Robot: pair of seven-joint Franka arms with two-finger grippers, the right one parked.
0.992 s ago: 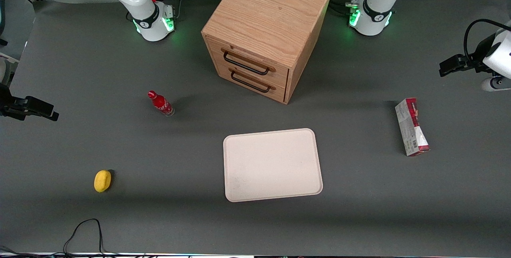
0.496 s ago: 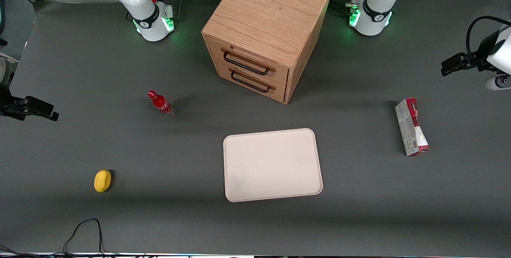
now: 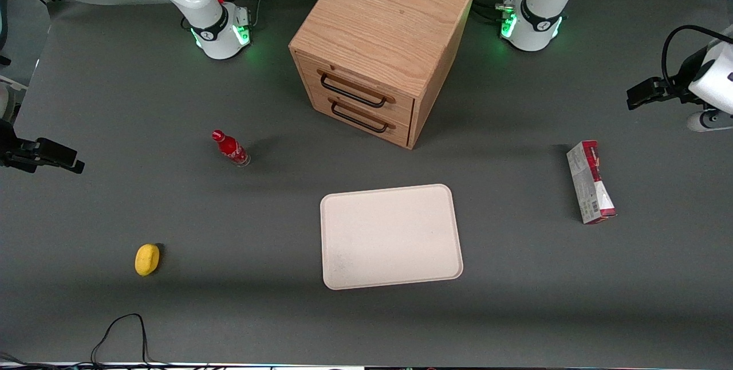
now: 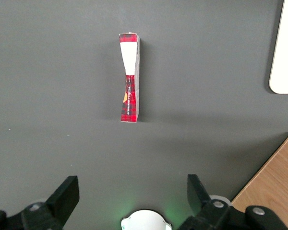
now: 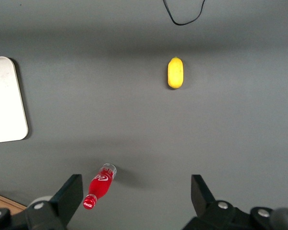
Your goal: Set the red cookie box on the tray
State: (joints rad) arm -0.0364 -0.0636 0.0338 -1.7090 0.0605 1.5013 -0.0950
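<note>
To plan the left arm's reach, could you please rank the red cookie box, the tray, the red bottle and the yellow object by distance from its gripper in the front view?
The gripper, open, hovers at the working arm's end of the table.
1. red cookie box, nearest, nearer the camera than the gripper.
2. tray, mid-table.
3. red bottle, toward the parked arm's end.
4. yellow object, farthest, also at that end.

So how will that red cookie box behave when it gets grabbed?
The red cookie box stands on a narrow edge, so a push may topple it. It's probably a light carton that dents if squeezed. The open gripper is above it, not touching.
</note>
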